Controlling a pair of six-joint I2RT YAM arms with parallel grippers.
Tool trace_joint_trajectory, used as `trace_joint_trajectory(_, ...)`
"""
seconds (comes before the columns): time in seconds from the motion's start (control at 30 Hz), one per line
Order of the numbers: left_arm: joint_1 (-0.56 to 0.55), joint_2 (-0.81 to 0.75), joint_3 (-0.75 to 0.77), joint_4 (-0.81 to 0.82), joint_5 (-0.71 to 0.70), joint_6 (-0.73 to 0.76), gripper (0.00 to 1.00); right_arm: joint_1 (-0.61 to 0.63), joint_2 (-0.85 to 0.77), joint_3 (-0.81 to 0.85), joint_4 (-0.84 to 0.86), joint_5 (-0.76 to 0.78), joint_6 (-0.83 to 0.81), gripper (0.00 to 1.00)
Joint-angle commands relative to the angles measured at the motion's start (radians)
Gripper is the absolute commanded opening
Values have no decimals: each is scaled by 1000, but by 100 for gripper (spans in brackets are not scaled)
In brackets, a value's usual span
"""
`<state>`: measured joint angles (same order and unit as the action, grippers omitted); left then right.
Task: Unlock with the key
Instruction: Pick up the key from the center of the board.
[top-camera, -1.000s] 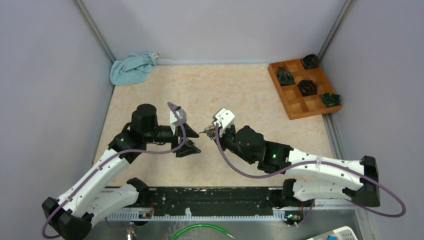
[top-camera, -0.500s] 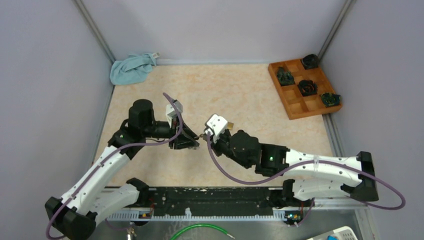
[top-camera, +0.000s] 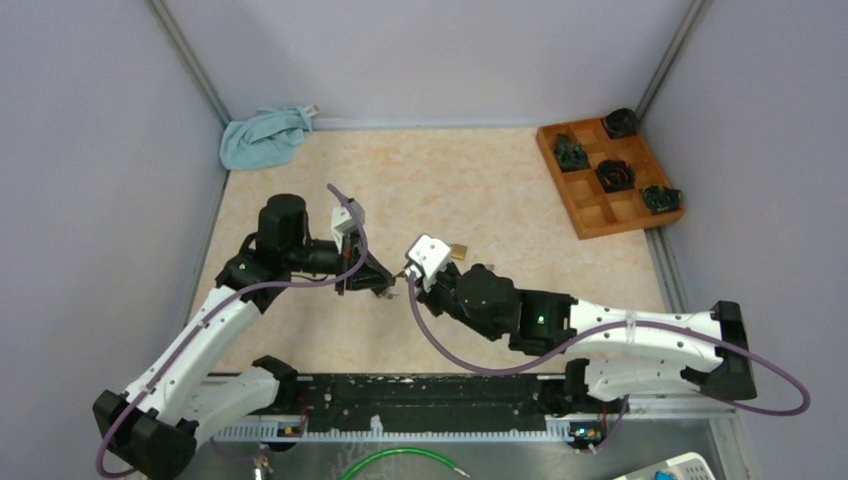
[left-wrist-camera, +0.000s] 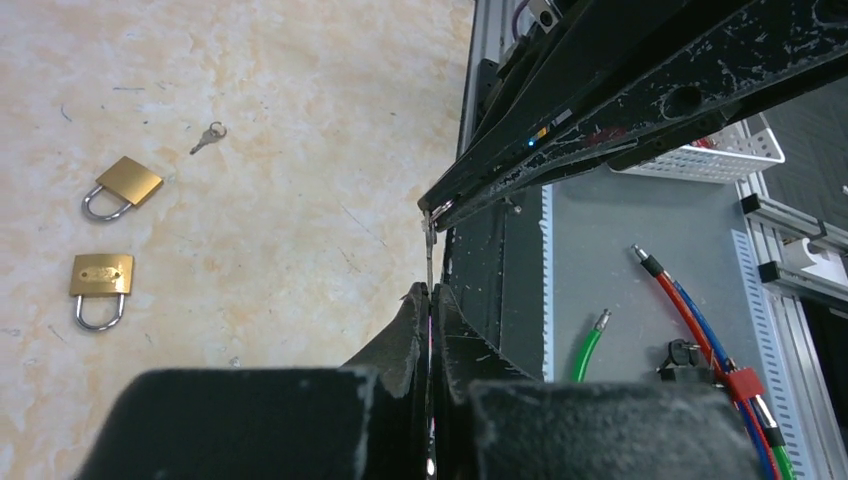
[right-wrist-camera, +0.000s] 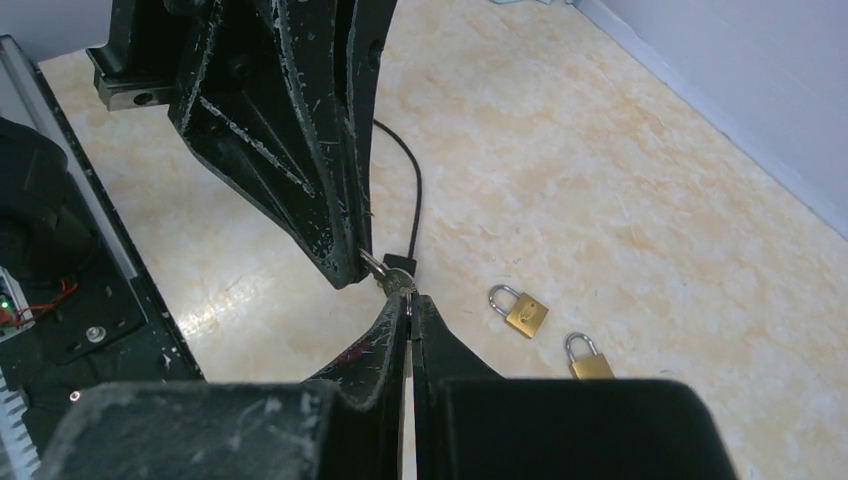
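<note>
left tool (left-wrist-camera: 430, 295): I see the fingers pressed together, and the thin blade of the key (right-wrist-camera: 388, 270) runs straight into them.
right tool (right-wrist-camera: 410, 300): Fingers together. They seem to pinch the other end of the same key, so I judge both tools are clamped on it.
key position: In the air above the worktop (top-camera: 500, 190), bridging the two tool tips where the arms meet at the middle.
key axis: It lies along the line between the two tips, edge-on in the left wrist view, not pointing down at any lock.
locks: The first padlock (left-wrist-camera: 125, 185) and the second padlock (left-wrist-camera: 100, 285) lie flat on the worktop, near each other and well apart from the key. A loose key (left-wrist-camera: 208, 137) lies beyond them.
direction: From above, I find one padlock just beside the right wrist, on its far side; the right arm is the nearer.
coming move: One tool has to let go, I reckon, and the key must tip down toward a keyway.
</note>
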<state>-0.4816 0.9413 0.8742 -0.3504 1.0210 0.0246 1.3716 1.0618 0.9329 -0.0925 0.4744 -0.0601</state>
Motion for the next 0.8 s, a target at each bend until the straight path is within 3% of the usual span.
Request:
trace_joint_trajectory(0.0, 3, 13, 73, -56, -24, 103, 0, 13, -10, 23, 56, -79, 40, 4)
trace_joint_trajectory(0.07, 3, 27, 110, -116, -36, 174, 0, 12, -28, -3, 70, -114, 62, 28)
trace_joint_trajectory(0.17, 3, 47, 145, -213, -45, 264, 0, -29, -68, -33, 80, -196, 103, 40)
trace_joint_trajectory(0.23, 3, 56, 160, -265, -36, 322, 0, -115, -100, -38, 74, -341, 160, 56)
trace_joint_trajectory(0.3, 2, 77, 180, -336, -15, 378, 0, -220, -135, -50, 85, -498, 220, 64)
trace_joint_trajectory(0.4, 2, 113, 211, -430, 15, 427, 0, -371, -169, -80, 138, -745, 294, 69)
trace_joint_trajectory(0.53, 2, 153, 231, -526, 63, 457, 0, -502, -115, -58, 182, -1051, 360, 68)
trace_joint_trajectory(0.77, 2, 144, 263, -542, 112, 480, 0, -517, 16, -17, 193, -1262, 385, 61)
